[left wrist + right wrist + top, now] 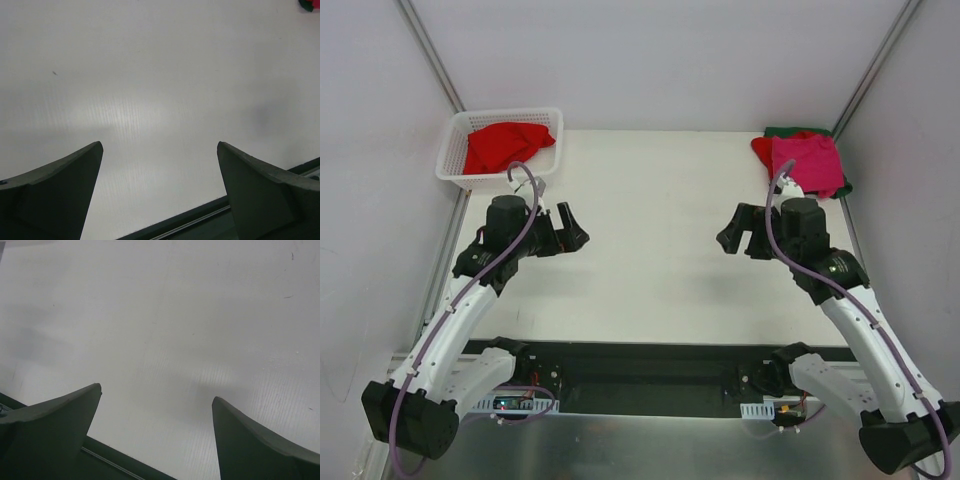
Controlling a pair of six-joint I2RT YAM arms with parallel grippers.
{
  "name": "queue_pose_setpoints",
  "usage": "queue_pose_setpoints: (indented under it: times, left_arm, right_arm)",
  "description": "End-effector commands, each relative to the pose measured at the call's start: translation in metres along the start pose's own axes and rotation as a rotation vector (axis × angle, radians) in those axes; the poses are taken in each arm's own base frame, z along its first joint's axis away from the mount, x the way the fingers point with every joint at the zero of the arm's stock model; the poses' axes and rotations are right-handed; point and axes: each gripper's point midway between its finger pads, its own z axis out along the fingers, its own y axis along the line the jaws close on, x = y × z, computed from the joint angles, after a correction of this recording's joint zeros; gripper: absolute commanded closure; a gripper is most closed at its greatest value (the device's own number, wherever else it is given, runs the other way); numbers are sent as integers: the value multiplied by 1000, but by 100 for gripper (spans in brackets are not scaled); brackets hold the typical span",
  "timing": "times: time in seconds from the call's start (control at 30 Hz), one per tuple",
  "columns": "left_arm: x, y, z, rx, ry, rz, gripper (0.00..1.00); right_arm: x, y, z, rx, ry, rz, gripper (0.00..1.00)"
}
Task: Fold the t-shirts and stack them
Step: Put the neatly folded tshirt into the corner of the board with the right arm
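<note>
A white lattice basket [448,160] of stiff plastic sits on the far corner of the desk [660,190]. A crumpled red t-shirt [500,146] lies inside it, soft and heaped, its cloth reaching the rim. Well apart from the basket, at the opposite end of the same far edge, the other t-shirts are stacked. A magenta-pink t-shirt [808,160] lies on top, a second red one [761,147] pokes out beneath it on the basket's side, and a dark green one [790,131] shows at the bottom.

The left claw [575,228] hangs just nearer the camera than the basket, jaws spread and holding nothing. The right claw [738,232] hangs far across the desk from the basket, jaws likewise apart and empty. Nothing lies on the smooth matte sheet between the two. A purple cable [525,190] loops over the left arm close beside the basket's near wall.

The wrist views show what the top view cannot: the desk surface has a fine ribbed grain and a few tiny dark specks. Each pair of dark, wedge-shaped fingers [60,190] [55,432] frames only bare sheet, and a dark strip [190,215] runs along the desk's edge. The left wrist view catches a scrap of red and green cloth [312,4] in its upper corner. The basket's bottom edge just appears in the right wrist view's upper left corner.
</note>
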Motion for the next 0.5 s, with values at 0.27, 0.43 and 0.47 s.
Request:
queue_pose_setpoints:
  times: [0.27,0.43,0.47]
  left_arm:
    - [1,57,-8,-275,-119,-17,1]
    - [-3,61,-12,-298,-148,-21,1]
    - [-3,61,-13,-298,-153,-22,1]
  right_arm:
    - [11,-32,34,144,-36,-144,4]
    - [9,-35,34,163,-47,-154,4]
    - [9,-36,34,163,-50,-156,4]
